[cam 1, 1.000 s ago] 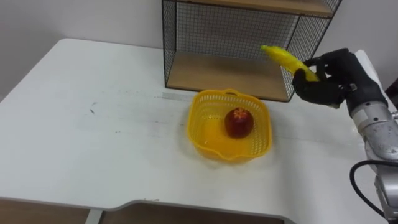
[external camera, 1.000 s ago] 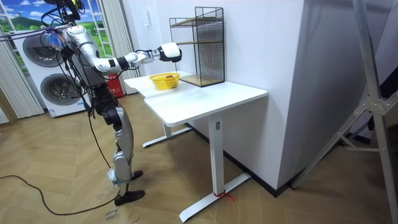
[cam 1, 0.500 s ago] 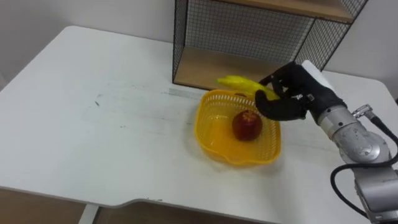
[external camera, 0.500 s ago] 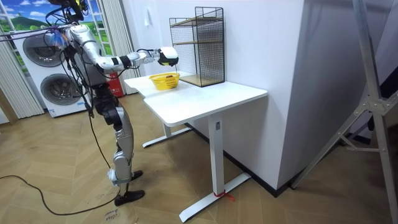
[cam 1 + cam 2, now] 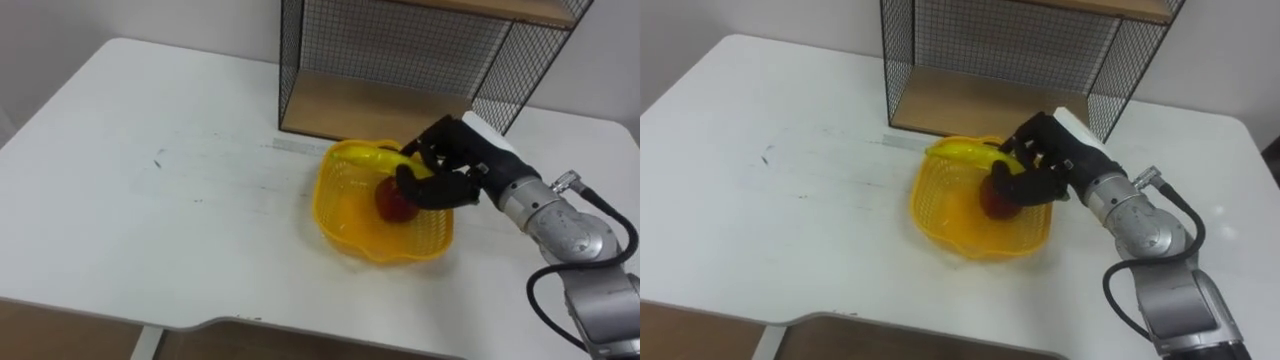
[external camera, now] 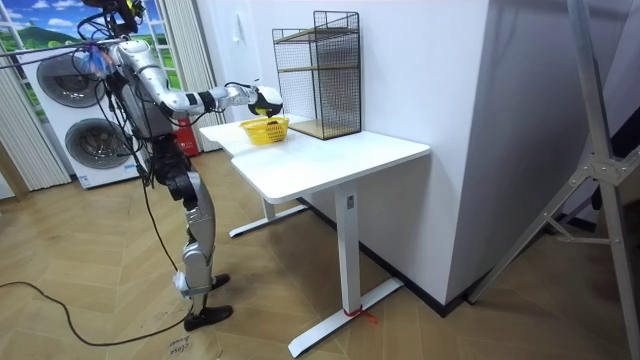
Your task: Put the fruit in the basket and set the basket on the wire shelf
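Down over the basket (image 5: 332, 205) comes the banana (image 5: 372, 158) (right hand (image 5: 448, 175) clamped round it).

apple (image 5: 392, 203) in basket (image 5: 345, 215); basket on table (image 5: 150, 200); shelf (image 5: 400, 60) behind

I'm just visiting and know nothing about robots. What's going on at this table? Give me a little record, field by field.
Working hand: right robot hand, fingers curled round the banana
Banana: held low over the far rim of the basket
Apple: in the basket, partly behind the hand
Basket: yellow, on the table, in front of the wire shelf
Not yet done: releasing the banana, setting the basket on the shelf
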Tool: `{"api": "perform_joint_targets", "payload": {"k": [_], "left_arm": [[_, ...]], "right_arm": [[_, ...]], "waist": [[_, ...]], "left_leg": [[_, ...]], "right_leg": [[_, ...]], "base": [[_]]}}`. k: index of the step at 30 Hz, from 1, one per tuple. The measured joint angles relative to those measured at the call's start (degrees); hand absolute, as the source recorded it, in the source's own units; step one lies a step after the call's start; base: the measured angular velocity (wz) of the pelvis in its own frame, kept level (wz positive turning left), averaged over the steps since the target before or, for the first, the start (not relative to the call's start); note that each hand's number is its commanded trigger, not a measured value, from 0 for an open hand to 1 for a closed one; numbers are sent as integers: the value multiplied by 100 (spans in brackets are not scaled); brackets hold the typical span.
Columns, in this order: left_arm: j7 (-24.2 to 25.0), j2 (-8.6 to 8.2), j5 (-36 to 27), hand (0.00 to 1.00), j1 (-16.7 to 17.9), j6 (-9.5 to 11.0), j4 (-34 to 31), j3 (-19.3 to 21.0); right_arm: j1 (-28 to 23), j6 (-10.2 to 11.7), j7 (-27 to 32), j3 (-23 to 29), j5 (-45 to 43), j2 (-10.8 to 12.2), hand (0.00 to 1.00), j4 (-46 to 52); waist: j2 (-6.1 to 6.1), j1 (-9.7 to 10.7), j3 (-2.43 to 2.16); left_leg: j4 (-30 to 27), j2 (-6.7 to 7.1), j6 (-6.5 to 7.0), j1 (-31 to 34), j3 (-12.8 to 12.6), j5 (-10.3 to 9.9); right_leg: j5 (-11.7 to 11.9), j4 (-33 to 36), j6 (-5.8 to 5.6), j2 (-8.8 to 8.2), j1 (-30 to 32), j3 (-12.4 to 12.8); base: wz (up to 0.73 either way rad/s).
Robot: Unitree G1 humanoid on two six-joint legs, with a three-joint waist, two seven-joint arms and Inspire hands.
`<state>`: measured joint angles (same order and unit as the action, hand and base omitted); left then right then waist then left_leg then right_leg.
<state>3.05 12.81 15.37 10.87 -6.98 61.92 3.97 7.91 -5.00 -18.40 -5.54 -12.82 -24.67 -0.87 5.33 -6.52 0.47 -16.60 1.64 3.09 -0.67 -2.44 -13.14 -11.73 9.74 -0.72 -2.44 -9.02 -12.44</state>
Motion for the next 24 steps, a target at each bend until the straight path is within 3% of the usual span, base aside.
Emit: {"api": "perform_joint_targets", "payload": {"k": [12, 24], "left_arm": [[0, -6, -9, 0, 15, -9, 6, -24], [0, -30, -9, 0, 23, -19, 22, -24]], "right_arm": [[-349, -78, -157, 0, -4, 0, 0, -5], [-362, -86, -238, 4, 0, 0, 0, -4]], "waist": [[-18, -4, -23], [-61, 2, -50]], "left_leg": [[-10, -2, 2, -60, -14, 4], [32, 0, 3, -87, -25, 10]], "right_leg": [[1, 9, 0, -3, -45, -13], [1, 4, 0, -5, -43, -7]], "base": [[0], [0]]}}
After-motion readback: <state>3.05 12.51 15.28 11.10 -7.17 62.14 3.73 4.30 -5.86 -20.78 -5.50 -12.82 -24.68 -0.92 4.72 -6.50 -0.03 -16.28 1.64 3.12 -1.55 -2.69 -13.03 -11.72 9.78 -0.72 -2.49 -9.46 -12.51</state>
